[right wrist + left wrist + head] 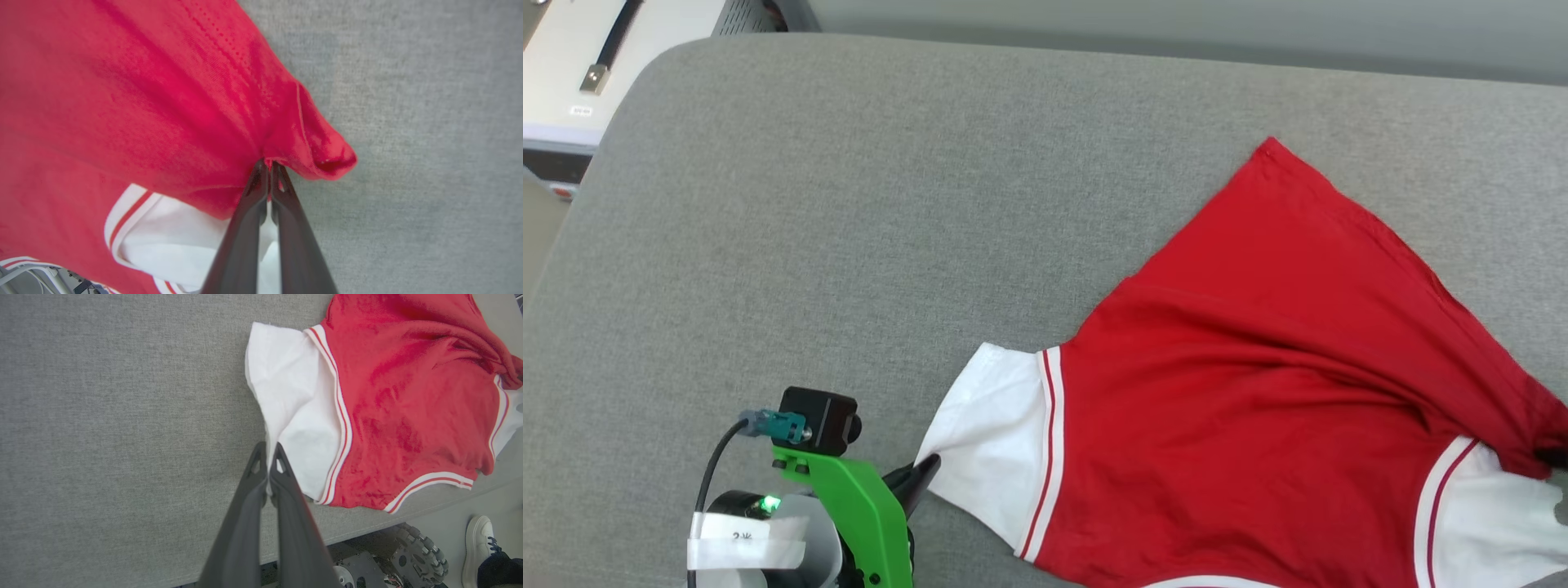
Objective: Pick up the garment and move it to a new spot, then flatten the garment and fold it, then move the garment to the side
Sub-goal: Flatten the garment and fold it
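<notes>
- Garment (1258,392) lies on the grey counter (849,204), in the right half of the head view. It runs off that view's bottom and right edges.
- Its long axis runs on a diagonal there. One red corner points up and to the right, away from the robot, and the two sleeves sit at the near end.
- The body is a soft, slightly glossy red knit. It lies mostly flat on the left and is gathered into deep folds toward the right.
- The left sleeve (992,433) is plain white and roughly trapezoid, joined to the red by a narrow red-and-white stripe. The right sleeve (1486,523) is white too, and a red fold partly covers it.
- A white band with a red line edges the garment's near side in the left wrist view.
- The counter has a coarse grey woven cover and a rounded corner.
- The left end effector (269,447) is clenched on the outer edge of the left sleeve, with white cloth pinched between its long dark fingers. A green bracket (849,498) rides on that wrist.
- The right end effector (269,163) is clenched on a bunched red fold, which rises to its tips above the white sleeve.
- Below the counter edge, the left wrist view shows a knobbly wheel (421,555) and a person's white shoe (478,547).
</notes>
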You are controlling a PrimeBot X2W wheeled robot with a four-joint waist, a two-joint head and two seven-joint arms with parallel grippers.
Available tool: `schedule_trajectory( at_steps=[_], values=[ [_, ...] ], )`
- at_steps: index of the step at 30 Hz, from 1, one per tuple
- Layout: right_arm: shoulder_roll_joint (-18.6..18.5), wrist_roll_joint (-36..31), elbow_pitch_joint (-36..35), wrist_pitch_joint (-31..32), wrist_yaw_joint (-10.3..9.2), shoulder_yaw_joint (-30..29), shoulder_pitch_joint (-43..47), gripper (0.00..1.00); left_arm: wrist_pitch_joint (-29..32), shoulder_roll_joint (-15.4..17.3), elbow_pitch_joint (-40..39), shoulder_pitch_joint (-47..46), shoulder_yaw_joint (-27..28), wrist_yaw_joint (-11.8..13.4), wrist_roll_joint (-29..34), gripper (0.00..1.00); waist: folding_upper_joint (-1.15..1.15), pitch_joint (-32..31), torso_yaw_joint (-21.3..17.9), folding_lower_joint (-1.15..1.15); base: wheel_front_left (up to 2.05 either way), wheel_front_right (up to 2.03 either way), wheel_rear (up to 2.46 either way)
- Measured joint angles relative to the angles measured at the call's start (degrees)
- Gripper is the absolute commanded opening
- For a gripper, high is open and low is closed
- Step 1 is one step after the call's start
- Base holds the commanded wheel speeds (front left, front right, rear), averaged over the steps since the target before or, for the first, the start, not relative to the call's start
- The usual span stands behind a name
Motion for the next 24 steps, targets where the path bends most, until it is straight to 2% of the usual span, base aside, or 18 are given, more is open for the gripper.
schedule_trajectory(
  at_steps=[8,17,18,19,24],
  values=[
    [0.37,1.55,-6.14,1.10,-0.01,-2.36,10.20,0.00,-0.99,-0.25,0.24,1.57,-0.18,0.65,-0.13,0.00,0.00,-4.46,-2.55,0.00,0.00,0.00,0.00],
    [3.19,1.51,-8.84,1.74,-0.01,-3.89,13.66,0.00,-1.34,-0.44,0.22,1.55,-0.56,0.63,-0.13,0.00,0.00,-4.79,-3.86,0.00,0.00,0.00,0.00],
    [3.35,1.47,-9.13,1.48,-0.01,-3.94,13.66,0.24,-1.48,-0.45,0.21,1.54,-0.57,0.63,-0.13,0.00,0.00,-4.65,-3.85,0.00,0.00,0.00,0.00],
    [3.36,1.42,-9.42,1.26,-0.01,-3.92,13.66,1.00,-1.48,-0.45,0.22,1.51,-0.58,0.63,-0.13,0.00,0.00,-4.51,-3.82,0.00,0.00,0.00,0.00],
    [2.74,1.55,-10.59,1.26,-0.01,-3.01,13.61,1.00,-1.54,-0.43,0.24,1.48,-0.58,0.63,-0.13,0.00,0.00,-4.24,-3.49,0.00,0.00,0.00,0.00]
  ],
)
